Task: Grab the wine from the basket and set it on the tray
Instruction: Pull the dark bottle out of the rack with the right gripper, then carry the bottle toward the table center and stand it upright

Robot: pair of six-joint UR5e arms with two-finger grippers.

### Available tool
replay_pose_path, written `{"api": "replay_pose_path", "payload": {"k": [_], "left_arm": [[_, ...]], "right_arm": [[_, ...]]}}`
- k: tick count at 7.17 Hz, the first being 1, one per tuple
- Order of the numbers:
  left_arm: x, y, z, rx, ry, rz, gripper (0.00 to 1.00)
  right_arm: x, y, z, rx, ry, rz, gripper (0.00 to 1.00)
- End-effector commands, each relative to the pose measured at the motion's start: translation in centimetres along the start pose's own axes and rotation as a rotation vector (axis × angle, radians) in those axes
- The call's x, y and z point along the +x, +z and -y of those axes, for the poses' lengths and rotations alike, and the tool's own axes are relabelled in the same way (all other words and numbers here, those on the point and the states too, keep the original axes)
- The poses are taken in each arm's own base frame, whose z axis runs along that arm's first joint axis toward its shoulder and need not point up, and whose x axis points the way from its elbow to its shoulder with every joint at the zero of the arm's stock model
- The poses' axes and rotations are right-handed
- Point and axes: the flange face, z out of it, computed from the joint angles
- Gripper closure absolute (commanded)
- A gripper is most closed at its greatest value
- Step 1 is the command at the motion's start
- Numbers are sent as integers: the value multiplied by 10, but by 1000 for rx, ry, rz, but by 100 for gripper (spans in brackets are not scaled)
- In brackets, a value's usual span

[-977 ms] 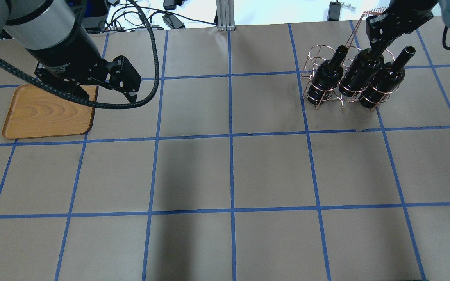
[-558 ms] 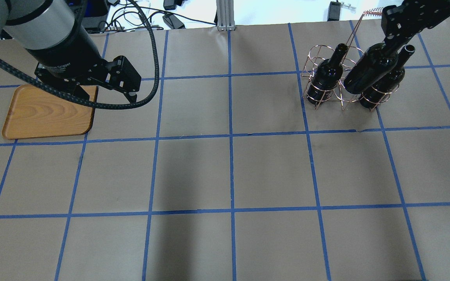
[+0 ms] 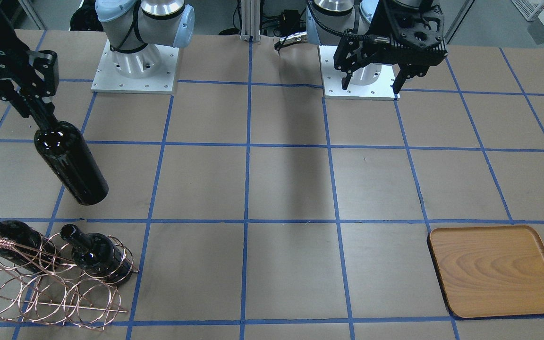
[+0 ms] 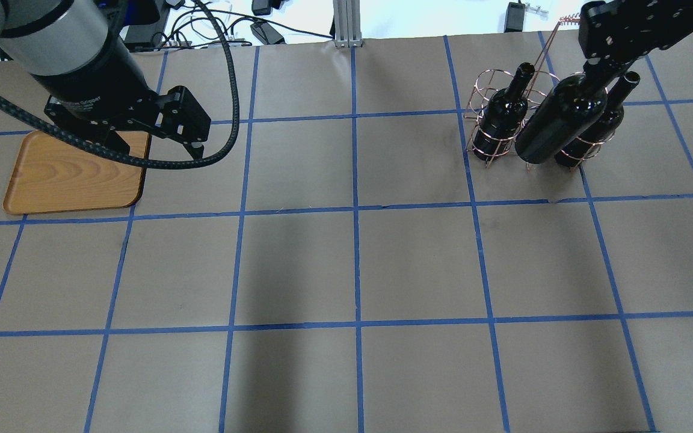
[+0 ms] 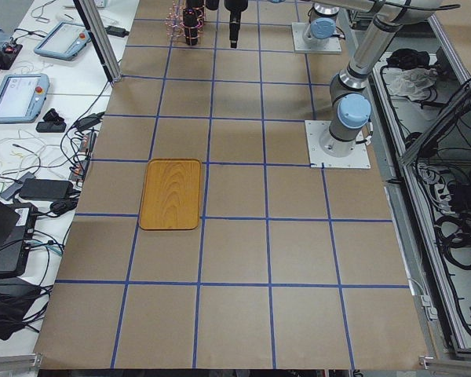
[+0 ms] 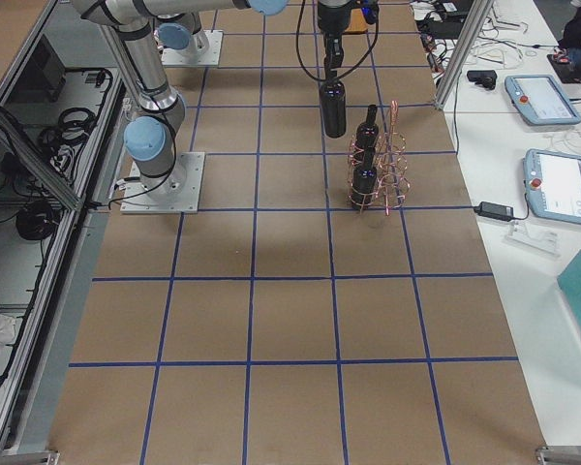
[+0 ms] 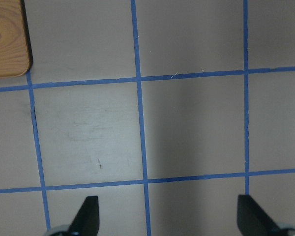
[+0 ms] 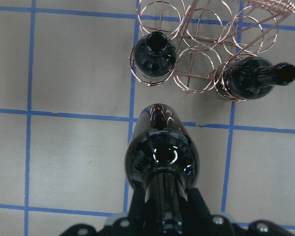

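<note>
My right gripper (image 4: pixel 606 65) is shut on the neck of a near-black wine bottle (image 4: pixel 557 127) and holds it upright in the air, clear of the copper wire basket (image 4: pixel 486 90). In the front-facing view the held wine bottle (image 3: pixel 71 163) hangs from that gripper (image 3: pixel 33 111), on the robot's side of the basket (image 3: pixel 50 295). Two more bottles (image 4: pixel 506 111) (image 4: pixel 600 123) stand in the basket's hoops. The wooden tray (image 4: pixel 73 177) lies at the far left, bare. My left gripper (image 4: pixel 157 147) is open and empty, hovering by the tray's right edge.
The right wrist view looks down the held bottle (image 8: pixel 162 152) at the basket (image 8: pixel 206 46). The left wrist view shows a tray corner (image 7: pixel 7 42) and taped brown paper. Cables and a metal post (image 4: pixel 343 24) lie beyond the table's far edge.
The right gripper has lifted the middle bottle up out of the basket and carried it slightly toward the robot. The left arm has shifted a little to the left.
</note>
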Motion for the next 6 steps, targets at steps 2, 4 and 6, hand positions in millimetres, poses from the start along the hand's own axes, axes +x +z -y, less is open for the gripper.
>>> {"api": "replay_pose_path", "payload": {"k": [2,4,6], "left_arm": [[-22,-5,2,9,-5,12,0],[-23,-5,2,11,-7,15,0],[-30,-8,2,21,-11,16,0]], "right_arm": [[-117,27,5,12,121,16,100],[-203,60,-1,1,172,25,100],[-266,96,-17,-31,208,32,100]]}}
